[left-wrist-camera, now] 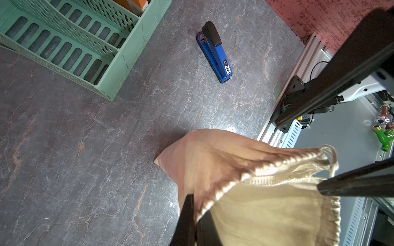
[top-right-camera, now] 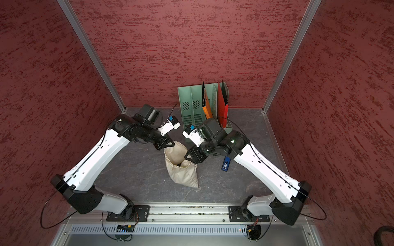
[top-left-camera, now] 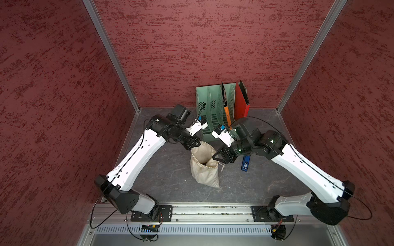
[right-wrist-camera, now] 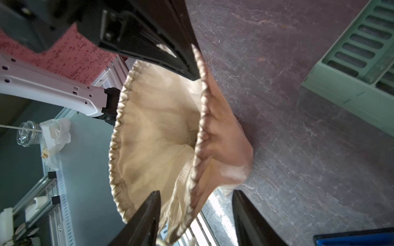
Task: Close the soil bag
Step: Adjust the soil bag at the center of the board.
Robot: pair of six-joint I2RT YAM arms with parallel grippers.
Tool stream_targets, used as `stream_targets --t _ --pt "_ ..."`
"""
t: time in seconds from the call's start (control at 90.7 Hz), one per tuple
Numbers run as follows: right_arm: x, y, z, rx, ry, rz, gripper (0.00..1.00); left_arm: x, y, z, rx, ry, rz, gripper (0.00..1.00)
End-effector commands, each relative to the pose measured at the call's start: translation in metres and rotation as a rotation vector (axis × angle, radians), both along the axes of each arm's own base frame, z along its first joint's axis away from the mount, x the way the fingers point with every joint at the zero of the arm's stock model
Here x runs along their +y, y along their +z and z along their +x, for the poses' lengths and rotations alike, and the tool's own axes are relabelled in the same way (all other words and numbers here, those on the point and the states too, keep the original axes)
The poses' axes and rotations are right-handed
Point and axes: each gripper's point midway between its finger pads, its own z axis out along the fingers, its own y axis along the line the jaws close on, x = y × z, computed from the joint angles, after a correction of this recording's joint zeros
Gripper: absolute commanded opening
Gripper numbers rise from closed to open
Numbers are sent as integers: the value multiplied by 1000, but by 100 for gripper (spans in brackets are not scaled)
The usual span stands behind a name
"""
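**Top views.** The bag [top-left-camera: 204,170] stands on the counter [top-left-camera: 160,170] with its mouth open, directly under and between the two grippers. The left gripper [top-left-camera: 197,144] is closed on the mouth's rim. The right gripper [top-left-camera: 215,158] meets the rim on the opposite side. A rack [top-left-camera: 207,102] stands beyond both grippers, and a stapler [top-left-camera: 245,165] lies beside the right gripper, partly under its arm. Both top views show the same layout.

**Left wrist view.** The left gripper [left-wrist-camera: 197,223] pinches a fold of the bag's [left-wrist-camera: 223,166] gathered rim, jaws tight on the cloth. The right gripper's black fingers [left-wrist-camera: 358,183] flank the rim's far end. The stapler [left-wrist-camera: 215,53] and the rack [left-wrist-camera: 85,49] lie further out on the counter [left-wrist-camera: 85,159].

**Right wrist view.** The right gripper [right-wrist-camera: 198,221] is partly open and straddles the rim. One finger is inside the mouth and the other outside, and neither presses the cloth. Across the mouth of the bag [right-wrist-camera: 157,138], the left gripper [right-wrist-camera: 191,72] grips the rim.
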Motion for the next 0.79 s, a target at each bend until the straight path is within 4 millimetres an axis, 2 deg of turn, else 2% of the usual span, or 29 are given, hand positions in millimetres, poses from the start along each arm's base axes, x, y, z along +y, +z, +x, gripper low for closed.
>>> stream_targets --t 0.0,0.055,0.088,0.198,0.32,0.463,0.705,0.782 --pt "5 12 3 -8 -4 30 35 2 12 4 -34 34 -6 0" --pt "1 14 10 -35 -28 7 11 3 15 7 -45 56 -3 0" --pt "-2 17 14 -62 -46 -6 0 5 16 9 -52 75 0 0" --pt "-16 35 26 -163 -98 -36 0 7 27 12 -71 127 -18 0" --pt "-20 48 29 -197 -93 -39 0 8 40 14 -83 175 -47 0" --pt "-21 39 30 -177 -81 -60 0 7 43 16 -91 191 -63 0" --pt "-24 21 40 -164 -101 -53 0 2 19 23 -49 190 -37 0" --pt "-23 17 42 -160 -96 -52 0 0 11 24 -24 181 -26 11"
